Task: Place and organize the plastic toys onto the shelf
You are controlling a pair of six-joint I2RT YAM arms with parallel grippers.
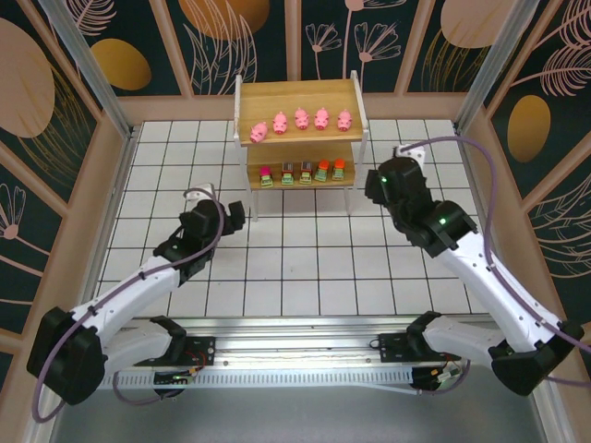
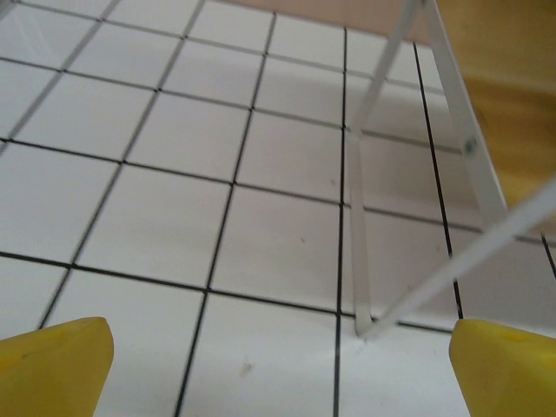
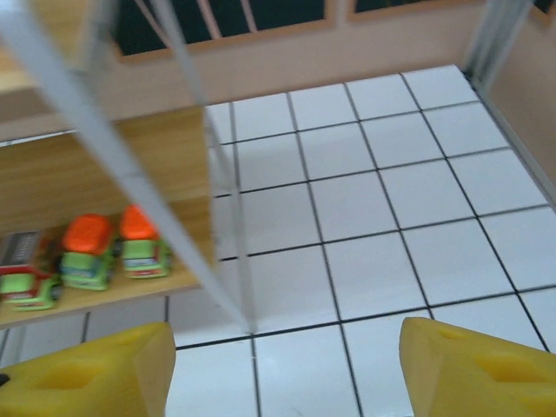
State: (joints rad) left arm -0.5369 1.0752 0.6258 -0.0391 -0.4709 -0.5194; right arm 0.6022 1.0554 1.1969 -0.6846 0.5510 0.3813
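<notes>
At left on the tiled table [image 1: 305, 263]: the left gripper [image 1: 237, 215] hangs near the front-left corner of the shelf [image 1: 297, 94]. Its yellow fingertips [image 2: 54, 369] are spread wide with nothing between them, and the left wrist view shows bare tiles and a thin white shelf leg [image 2: 358, 226] beyond.
Centre, far side of the table: the shelf stands between the two grippers, two light wooden boards on a white frame.
Upper board: five pink pigs [image 1: 301, 118] stand in a row, the leftmost set a little nearer the front edge.
Lower board: five blocky toys [image 1: 305, 172] with green bases line the front edge. The right wrist view shows the two orange-topped ones [image 3: 88, 250] side by side at the right end, a darker-topped one to their left.
At right: the right gripper [image 1: 377, 182] sits just beside the shelf's right end, its jaws parted and holding nothing, white tiles beneath.
</notes>
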